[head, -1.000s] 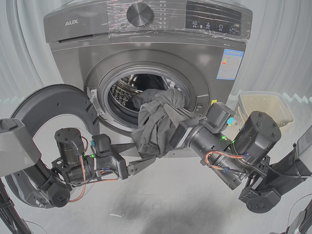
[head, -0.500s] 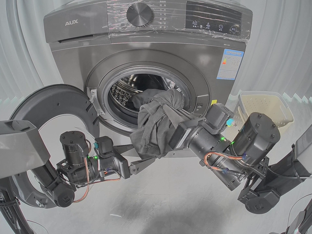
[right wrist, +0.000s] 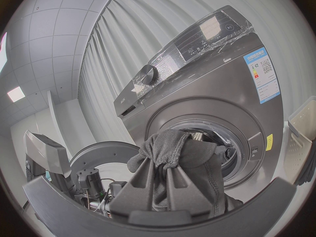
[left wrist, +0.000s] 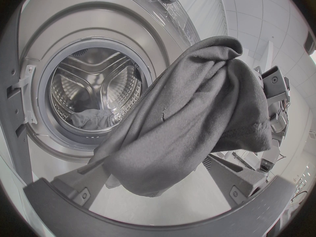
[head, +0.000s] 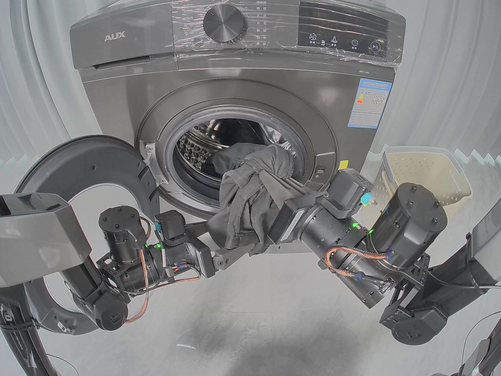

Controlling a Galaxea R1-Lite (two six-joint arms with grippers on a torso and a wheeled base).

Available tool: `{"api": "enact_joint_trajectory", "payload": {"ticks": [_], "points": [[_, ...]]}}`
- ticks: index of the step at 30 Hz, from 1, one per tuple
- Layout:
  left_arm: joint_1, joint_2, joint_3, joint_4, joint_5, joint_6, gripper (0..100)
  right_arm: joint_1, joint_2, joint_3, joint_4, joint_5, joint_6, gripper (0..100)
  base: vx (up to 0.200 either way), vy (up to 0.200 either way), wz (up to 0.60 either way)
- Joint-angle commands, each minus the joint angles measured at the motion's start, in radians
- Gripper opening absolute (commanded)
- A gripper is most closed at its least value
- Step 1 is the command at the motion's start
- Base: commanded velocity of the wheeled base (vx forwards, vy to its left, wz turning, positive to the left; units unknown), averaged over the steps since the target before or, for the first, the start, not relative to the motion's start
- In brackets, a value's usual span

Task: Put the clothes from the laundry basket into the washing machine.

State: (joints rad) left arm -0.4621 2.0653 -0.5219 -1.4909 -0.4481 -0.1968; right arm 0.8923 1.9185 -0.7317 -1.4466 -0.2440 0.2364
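A dark grey garment (head: 248, 204) hangs in front of the washing machine's open drum (head: 209, 147). My right gripper (right wrist: 161, 167) is shut on its bunched top, just outside the drum's lower right rim. The cloth's lower part (left wrist: 184, 122) droops between the fingers (left wrist: 237, 180) of my left gripper (head: 229, 241), which is open below the opening. Another dark garment (left wrist: 90, 119) lies inside the drum. The cream laundry basket (head: 425, 176) stands on the floor to the right of the machine.
The round machine door (head: 78, 168) is swung open to the left, close behind my left arm. A pale curtain hangs behind the machine. Bare grey floor (head: 250, 330) lies in front.
My left gripper has moved slightly to the right, so its open fingers now reach around the garment's lower part. The right gripper has stayed in place.
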Motion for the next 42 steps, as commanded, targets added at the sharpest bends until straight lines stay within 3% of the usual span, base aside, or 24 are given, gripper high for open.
{"api": "enact_joint_trajectory", "payload": {"ticks": [1, 4, 15, 21, 42], "points": [[0.002, 0.002, 0.006, -0.022, 0.000, -0.010, 0, 0.000, 0.010, 0.000, -0.006, 0.000, 0.000, 0, 0.000, 0.000, 0.00], [0.002, -0.002, 0.016, -0.052, 0.002, -0.026, 0, -0.003, 0.022, 0.000, -0.024, 0.000, -0.005, 0, 0.000, 0.000, 0.00], [0.000, -0.156, 0.155, -0.058, 0.014, -0.007, 0, -0.021, 0.048, 0.006, -0.040, 0.002, -0.020, 0, 0.000, 0.000, 0.00], [-0.001, -0.337, 0.201, -0.057, -0.001, -0.047, 0, -0.066, 0.073, 0.090, -0.040, 0.028, -0.026, 0, 0.000, 0.000, 0.00], [-0.023, -0.330, 0.197, -0.058, 0.003, -0.055, 0, -0.055, 0.088, 0.149, -0.067, 0.040, -0.037, 0, 0.000, 0.000, 0.00]]}}
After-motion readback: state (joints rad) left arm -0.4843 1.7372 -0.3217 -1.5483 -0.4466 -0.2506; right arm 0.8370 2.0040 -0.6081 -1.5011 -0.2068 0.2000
